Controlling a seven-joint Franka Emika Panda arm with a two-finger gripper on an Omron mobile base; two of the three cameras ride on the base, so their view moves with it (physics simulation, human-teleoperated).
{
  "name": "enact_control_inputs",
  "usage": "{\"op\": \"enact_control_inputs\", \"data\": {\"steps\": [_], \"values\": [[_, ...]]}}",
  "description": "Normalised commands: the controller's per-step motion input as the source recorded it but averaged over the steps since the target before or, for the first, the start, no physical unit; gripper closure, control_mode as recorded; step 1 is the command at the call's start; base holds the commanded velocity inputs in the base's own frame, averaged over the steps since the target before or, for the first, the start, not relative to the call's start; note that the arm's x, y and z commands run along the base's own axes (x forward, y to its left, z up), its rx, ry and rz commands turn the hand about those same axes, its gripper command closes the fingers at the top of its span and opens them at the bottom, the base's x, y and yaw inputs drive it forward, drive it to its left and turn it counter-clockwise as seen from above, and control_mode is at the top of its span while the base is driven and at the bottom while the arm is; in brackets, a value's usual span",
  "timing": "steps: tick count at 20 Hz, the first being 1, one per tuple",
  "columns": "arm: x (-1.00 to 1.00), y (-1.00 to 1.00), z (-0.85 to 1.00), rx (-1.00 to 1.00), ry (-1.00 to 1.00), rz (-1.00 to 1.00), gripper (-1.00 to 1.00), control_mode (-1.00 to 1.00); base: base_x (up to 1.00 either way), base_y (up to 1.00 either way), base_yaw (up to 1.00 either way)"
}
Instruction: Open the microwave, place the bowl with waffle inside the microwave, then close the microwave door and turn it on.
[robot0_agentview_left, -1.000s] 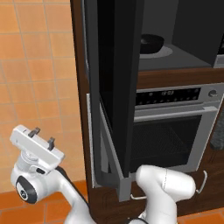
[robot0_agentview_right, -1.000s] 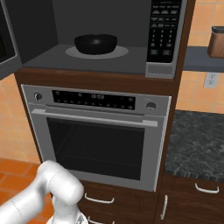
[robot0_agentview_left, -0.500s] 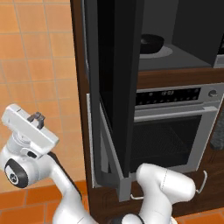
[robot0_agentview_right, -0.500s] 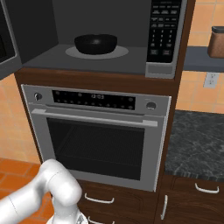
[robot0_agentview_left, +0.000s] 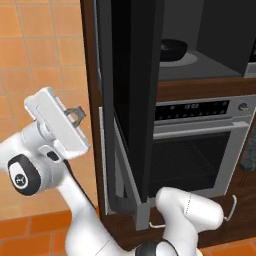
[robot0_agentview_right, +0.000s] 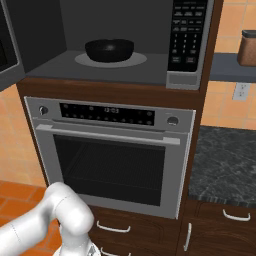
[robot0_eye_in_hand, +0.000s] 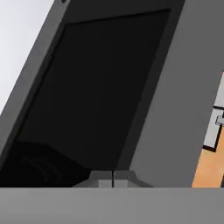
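- Microwave (robot0_agentview_right: 100, 45) stands open above the silver oven (robot0_agentview_right: 115, 150).
- Microwave door (robot0_agentview_left: 132, 90) is swung wide; its black glass faces me in the hand view.
- Bowl (robot0_agentview_right: 109, 50) sits on the turntable plate (robot0_agentview_right: 137, 60) inside the cavity.
- My end effector (robot0_agentview_left: 76, 114) is left of the door, fingers pressed together, pinching nothing.

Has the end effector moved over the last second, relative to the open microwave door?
Yes. In the left base view the end effector has swung right and up, closer to the microwave door, and its fingers have shut.
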Motion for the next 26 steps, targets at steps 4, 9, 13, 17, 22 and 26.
{"op": "enact_control_inputs", "data": {"steps": [4, 9, 13, 17, 22, 26], "values": [[-0.43, -1.0, 0.57, 0.35, -0.11, 0.07, 1.0, -1.0, 0.0, 0.0, 0.0], [-0.48, -1.0, 0.48, 0.38, -0.1, 0.11, 1.0, -1.0, 0.0, 0.0, 0.0], [-0.46, -1.0, 0.42, 0.42, -0.09, 0.13, 1.0, -1.0, 0.0, 0.0, 0.0], [-0.31, -1.0, 0.32, 0.43, -0.07, 0.14, 1.0, -1.0, 0.0, 0.0, 0.0], [-0.02, -1.0, 0.1, 0.38, -0.01, 0.17, 1.0, -1.0, 0.0, 0.0, 0.0], [0.5, -0.96, -0.03, 0.22, 0.07, 0.32, 1.0, -1.0, 0.0, 0.0, 0.0]]}}
